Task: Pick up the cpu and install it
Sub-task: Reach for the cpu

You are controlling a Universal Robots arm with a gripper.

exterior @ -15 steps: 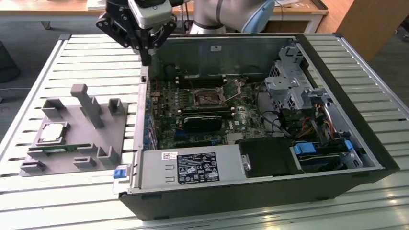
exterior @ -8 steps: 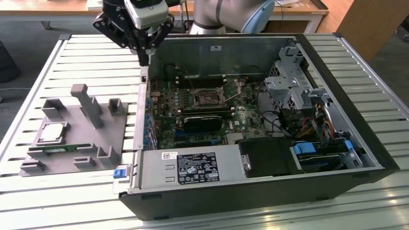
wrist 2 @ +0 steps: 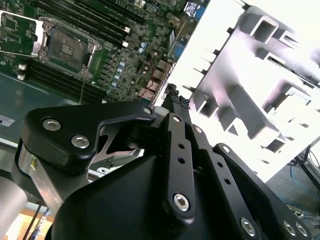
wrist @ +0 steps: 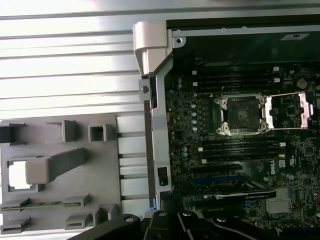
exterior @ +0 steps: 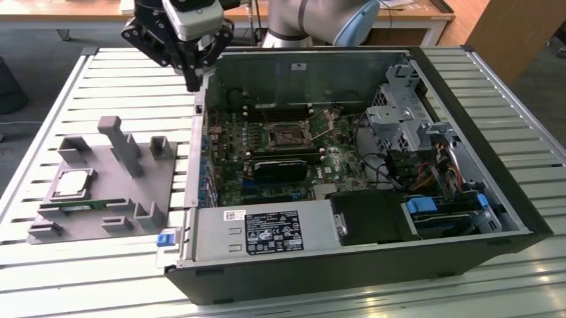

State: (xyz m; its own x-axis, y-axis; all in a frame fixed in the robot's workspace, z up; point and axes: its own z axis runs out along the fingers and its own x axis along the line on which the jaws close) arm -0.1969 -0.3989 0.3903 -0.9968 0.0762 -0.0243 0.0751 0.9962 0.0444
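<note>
Hand (exterior: 192,83): closed, fingertips together, gripping nothing; hangs over the wall of the computer case (exterior: 372,271) on the side nearest the holder.
Cpu (exterior: 73,183): lies flat in a square pocket of the grey holder (exterior: 164,192), well apart from the hand; shows as a bright square in the first wrist view (wrist: 19,175).
Holder, other contents: memory stick (exterior: 81,208) in a slot just beside the cpu; the other pockets look vacant.
Case, contents: motherboard with socket (exterior: 289,136). In the first wrist view the socket (wrist: 241,116) has its retaining frame (wrist: 290,111) swung open, and it seems empty, though glare makes this uncertain.
Bench (exterior: 53,112): slatted, carries the holder and the case side by side.
Progress: early, by my judgement. The socket stands ready, but the cpu is not yet picked up. The grasp, the transfer and the seating all remain.
</note>
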